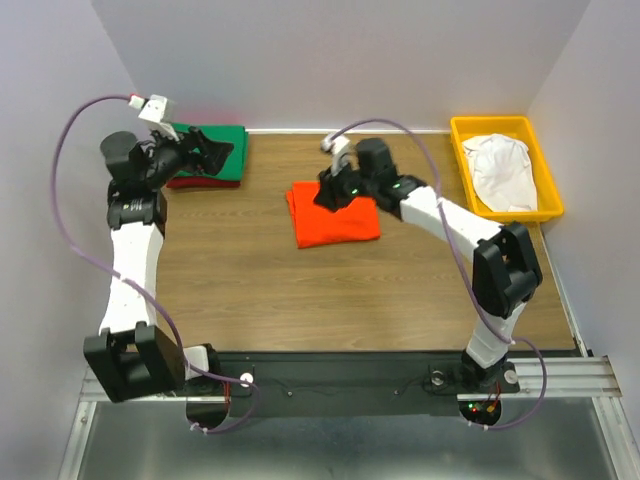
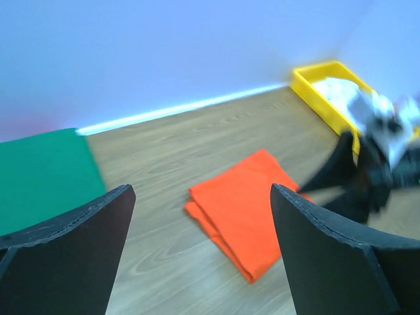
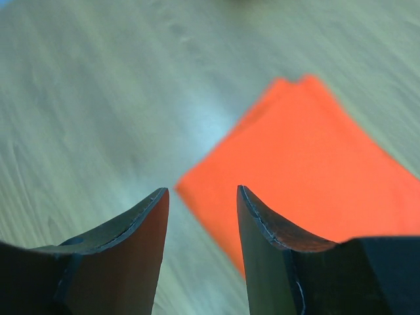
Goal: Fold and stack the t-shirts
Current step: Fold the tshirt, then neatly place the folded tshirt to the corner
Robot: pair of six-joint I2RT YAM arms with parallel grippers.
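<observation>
A folded bright orange t-shirt (image 1: 335,218) (image 2: 246,210) (image 3: 321,170) lies mid-table. My right gripper (image 1: 329,194) (image 3: 202,191) hovers over its far left corner, jaws apart with nothing between them. At the back left a folded green t-shirt (image 1: 222,137) (image 2: 39,170) lies on a dark red t-shirt (image 1: 200,183). My left gripper (image 1: 212,152) (image 2: 202,191) hangs above that stack, wide open and empty, looking toward the orange shirt. A crumpled white t-shirt (image 1: 503,168) (image 2: 335,86) sits in the yellow tray (image 1: 463,150).
The yellow tray (image 2: 308,88) stands at the back right corner against the walls. The right arm (image 2: 367,174) shows blurred beside the orange shirt in the left wrist view. Bare wood table (image 1: 260,290) spreads in front of the shirts.
</observation>
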